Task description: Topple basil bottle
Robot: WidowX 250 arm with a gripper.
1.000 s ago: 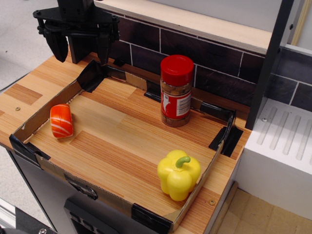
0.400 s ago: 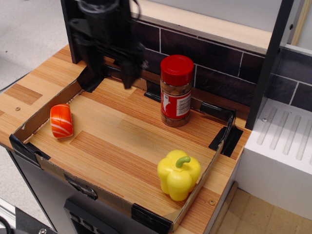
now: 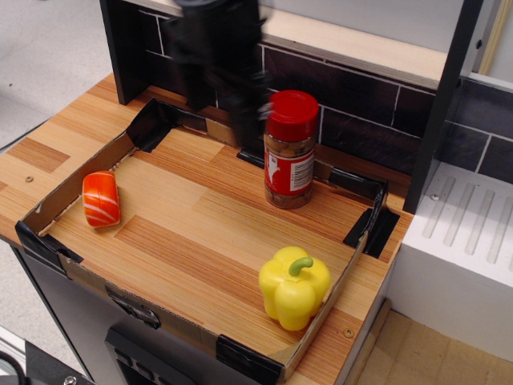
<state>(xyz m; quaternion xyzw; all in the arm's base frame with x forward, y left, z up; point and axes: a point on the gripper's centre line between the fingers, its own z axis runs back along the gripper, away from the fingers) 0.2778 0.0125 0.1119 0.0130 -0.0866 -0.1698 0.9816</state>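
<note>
Sitting nearest the camera, a yellow toy pepper (image 3: 294, 286) occupies the front right corner of a shallow cardboard tray (image 3: 77, 193) that lies on the wooden bench (image 3: 36, 148). Farther back at the tray's left side lies an orange-and-white salmon sushi piece (image 3: 100, 198), well apart from the pepper. Beyond both, near the tray's rear wall, the basil bottle (image 3: 289, 149) stands upright with its red cap on top and its red-and-white label facing forward. Just to its left and slightly behind, the dark gripper (image 3: 226, 84) hangs blurred in front of the black tiled wall (image 3: 353, 100); whether its jaws are parted or closed cannot be told, and contact with the bottle is unclear.
</note>
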